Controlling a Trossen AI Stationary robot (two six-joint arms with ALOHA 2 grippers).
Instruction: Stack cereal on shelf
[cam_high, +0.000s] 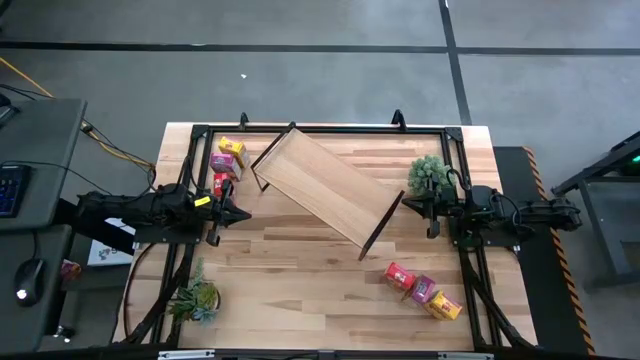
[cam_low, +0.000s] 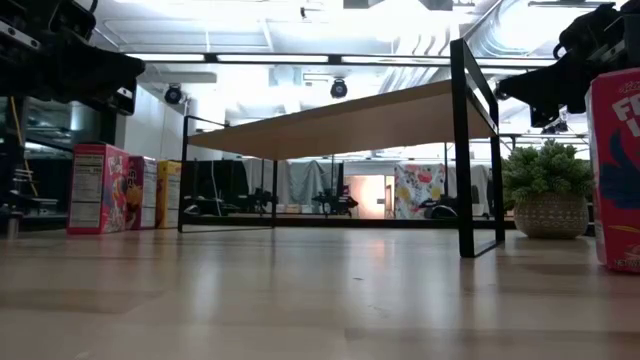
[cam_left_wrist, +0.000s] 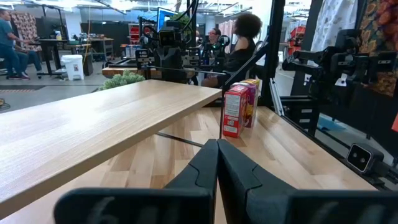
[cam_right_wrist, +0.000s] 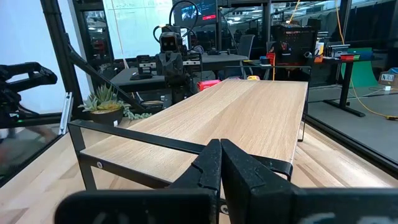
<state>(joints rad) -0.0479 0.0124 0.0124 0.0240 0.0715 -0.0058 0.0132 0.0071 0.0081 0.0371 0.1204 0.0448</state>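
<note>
Dark fingers pressed together and empty are what we see on both the left gripper (cam_high: 238, 213) at mid-left of the high view and the right gripper (cam_high: 412, 206) at mid-right. Between them the shelf (cam_high: 325, 187) lies diagonally across the table (cam_high: 300, 290). We see three cereal boxes (cam_high: 228, 165) upper left and three more (cam_high: 424, 289) lower right.

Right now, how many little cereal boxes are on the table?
6. Three stand near the left gripper: yellow, pink, red. Three lie in a row in front of the right gripper: red, pink, yellow. None on the shelf.
</note>
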